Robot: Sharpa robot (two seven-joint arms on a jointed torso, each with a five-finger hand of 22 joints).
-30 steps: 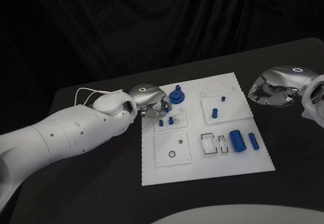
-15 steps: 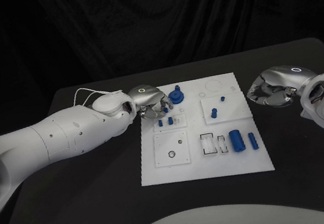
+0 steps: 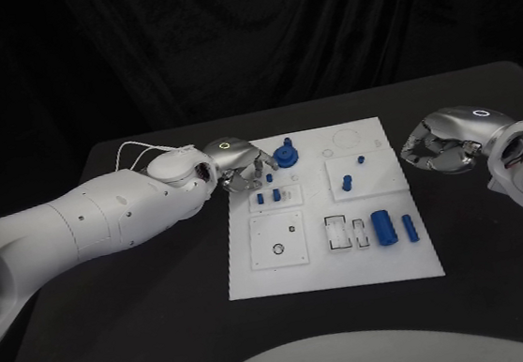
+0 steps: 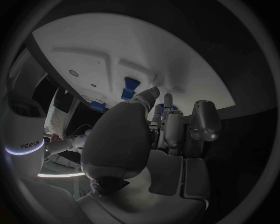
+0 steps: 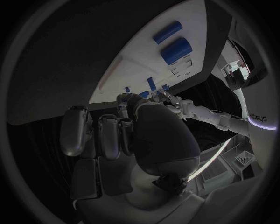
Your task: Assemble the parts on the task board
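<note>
At the task board's (image 3: 336, 274) far left corner, the left hand (image 3: 242, 163) has shifted slightly outward, fingers loosely apart and empty. The right hand (image 3: 444, 142) waits beside the board, curled, holding nothing. Blue parts (image 3: 382, 225) lie unassembled; no grasp has begun.

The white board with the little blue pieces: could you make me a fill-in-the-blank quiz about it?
1. The task board lies on a ____ table.
2. The left hand is over the board's far ____ corner.
3. The right hand is beside the board's ____ edge.
4. The small parts are ____ in colour.

Missing words: black; left; right; blue
</note>
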